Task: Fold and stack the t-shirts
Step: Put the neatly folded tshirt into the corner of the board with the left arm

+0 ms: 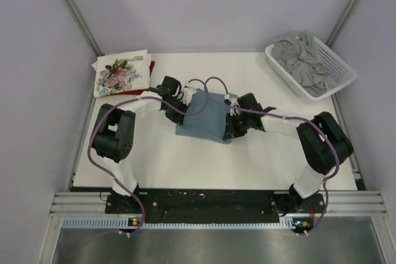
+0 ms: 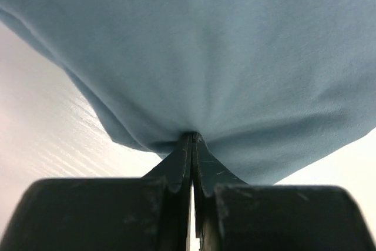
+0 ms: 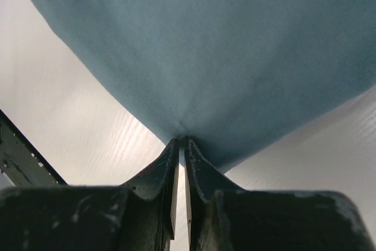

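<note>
A folded teal-blue t-shirt lies in the middle of the white table between my two arms. My left gripper pinches its left edge; in the left wrist view the fingertips are shut on a bunched corner of the blue cloth. My right gripper holds its right edge, and in the right wrist view the jaws are shut on the cloth's edge. A folded white floral t-shirt lies at the far left on a dark red one. A grey t-shirt is crumpled in the basket.
The white lattice basket stands at the far right corner of the table. Purple cables loop over the arms near the blue shirt. White walls close in the table on three sides.
</note>
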You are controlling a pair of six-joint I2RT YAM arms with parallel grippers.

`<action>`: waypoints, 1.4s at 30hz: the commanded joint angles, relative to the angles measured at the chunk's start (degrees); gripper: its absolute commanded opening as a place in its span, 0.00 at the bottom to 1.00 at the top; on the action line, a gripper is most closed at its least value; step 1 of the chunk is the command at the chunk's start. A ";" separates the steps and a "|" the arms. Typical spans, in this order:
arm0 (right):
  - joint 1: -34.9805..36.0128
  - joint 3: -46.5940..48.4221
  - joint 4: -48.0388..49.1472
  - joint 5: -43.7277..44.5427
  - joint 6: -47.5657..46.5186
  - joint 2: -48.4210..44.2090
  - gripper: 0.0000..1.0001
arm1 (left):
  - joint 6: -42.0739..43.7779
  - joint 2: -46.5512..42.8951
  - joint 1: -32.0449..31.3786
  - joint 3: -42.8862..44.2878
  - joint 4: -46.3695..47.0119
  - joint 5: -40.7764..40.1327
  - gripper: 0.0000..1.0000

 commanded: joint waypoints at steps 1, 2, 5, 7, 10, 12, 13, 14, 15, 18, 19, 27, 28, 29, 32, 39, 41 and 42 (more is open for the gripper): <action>-1.76 -1.21 2.48 0.31 2.40 0.76 0.08 | -1.37 -1.62 2.93 -2.54 -0.90 0.76 0.01; -2.28 -1.73 2.39 0.75 2.57 0.32 0.08 | -1.02 -2.84 3.02 -3.41 -0.46 0.67 0.03; -2.90 -2.62 1.52 2.07 2.40 -1.17 0.08 | 0.38 -7.32 3.02 -5.09 -0.02 0.50 0.10; -2.81 -2.10 -1.11 2.60 1.53 -3.01 0.12 | 1.35 -10.57 3.02 -5.88 -0.28 -0.03 0.13; -2.11 -0.60 -3.93 3.39 0.12 -6.44 0.16 | 2.14 -14.88 2.75 -6.58 -1.33 -0.21 0.16; -1.32 0.54 -4.99 3.83 -0.24 -8.98 0.17 | 2.58 -16.65 2.23 -6.58 -2.65 0.58 0.17; -0.88 1.07 -4.91 3.66 -0.24 -9.69 0.17 | 2.93 -17.09 1.70 -6.85 -3.18 0.93 0.17; -0.36 1.42 -4.91 3.40 -0.06 -10.31 0.17 | 3.11 -17.44 1.18 -7.28 -3.27 1.20 0.17; 0.08 1.77 -4.91 2.87 0.11 -10.58 0.18 | 3.46 -17.53 0.56 -7.64 -3.27 1.55 0.17; 0.53 2.13 -3.16 0.15 0.90 -9.79 0.18 | 4.17 -16.13 -1.28 -8.26 -2.92 2.25 0.17; 0.53 2.04 -2.45 -0.21 0.99 -9.00 0.18 | 4.34 -15.34 -1.64 -8.43 -2.66 2.60 0.18; -1.23 -1.12 -2.18 1.37 2.40 -2.41 0.17 | 6.71 -11.21 -1.82 -11.41 -3.01 -1.08 0.18; -1.67 -1.73 -2.09 1.81 2.49 -1.80 0.17 | 7.06 -10.86 -1.82 -11.85 -3.09 -1.61 0.18; -2.02 -2.26 -2.09 2.16 2.58 -1.01 0.17 | 7.50 -10.59 -1.82 -12.38 -3.18 -1.96 0.17; -3.16 -3.58 -1.92 2.43 3.19 -0.56 0.17 | 8.38 -10.24 -1.82 -13.61 -2.74 -3.63 0.17; -3.34 0.01 -7.00 2.95 2.49 -7.05 0.22 | 10.67 -15.67 -0.68 -11.17 -4.05 -5.05 0.20; -3.43 1.77 -8.59 3.91 2.23 -9.69 0.26 | 9.01 -18.23 1.51 -8.27 -4.85 -3.73 0.30; -3.69 2.65 -9.21 4.44 2.05 -10.83 0.29 | 7.26 -18.58 2.65 -6.52 -4.59 -3.64 0.38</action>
